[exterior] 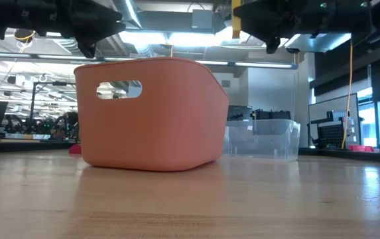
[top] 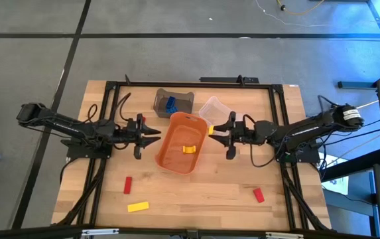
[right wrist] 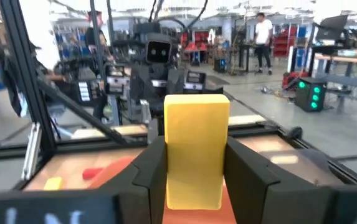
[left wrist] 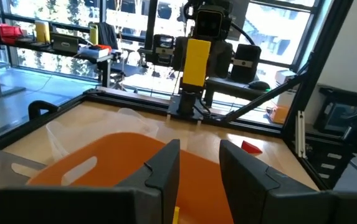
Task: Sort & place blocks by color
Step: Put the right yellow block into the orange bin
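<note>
On your wooden table [top: 196, 189], the right gripper [top: 213, 129] clamps a yellow block [right wrist: 195, 149] over the orange tub [top: 180, 143] rim, while the left gripper [top: 155, 133] jaws appear narrowly parted, empty.

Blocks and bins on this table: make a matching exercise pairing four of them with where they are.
Things:
1. yellow block in the right gripper
2. small blue block
3. yellow block by itself
4. red block near the right arm's base

Places:
A. in the grey bin
B. bare wooden table
C. held above the tub's edge
D. inside the orange plastic tub

Pairs: 1-C, 2-A, 3-D, 4-B
</note>
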Robot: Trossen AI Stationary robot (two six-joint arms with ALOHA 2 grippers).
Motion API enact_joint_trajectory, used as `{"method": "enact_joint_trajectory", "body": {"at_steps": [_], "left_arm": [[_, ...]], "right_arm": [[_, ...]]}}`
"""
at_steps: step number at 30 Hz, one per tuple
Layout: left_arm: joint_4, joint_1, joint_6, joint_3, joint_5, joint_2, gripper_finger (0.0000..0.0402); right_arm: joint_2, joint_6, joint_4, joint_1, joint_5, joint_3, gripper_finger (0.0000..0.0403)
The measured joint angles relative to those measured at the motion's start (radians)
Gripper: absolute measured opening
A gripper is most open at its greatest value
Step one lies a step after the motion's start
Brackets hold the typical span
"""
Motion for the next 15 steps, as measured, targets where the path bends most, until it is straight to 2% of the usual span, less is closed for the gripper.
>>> {"method": "enact_joint_trajectory", "body": {"at_steps": [6,11,15], "left_arm": [[0.018,0.001,0.018,0.0,-0.004,0.0,0.0104],[0.018,0.001,0.02,0.0,-0.005,0.0,0.0104],[0.014,0.0,-0.001,0.0,-0.005,0.0,0.0104]], "right_arm": [[0.21,-0.003,0.055,0.0,-0.027,0.107,0.0123],[0.373,-0.04,-0.027,0.0,-0.055,0.259,0.0123],[0.448,-0.081,-0.207,-0.003,0.068,0.35,0.0123]]}}
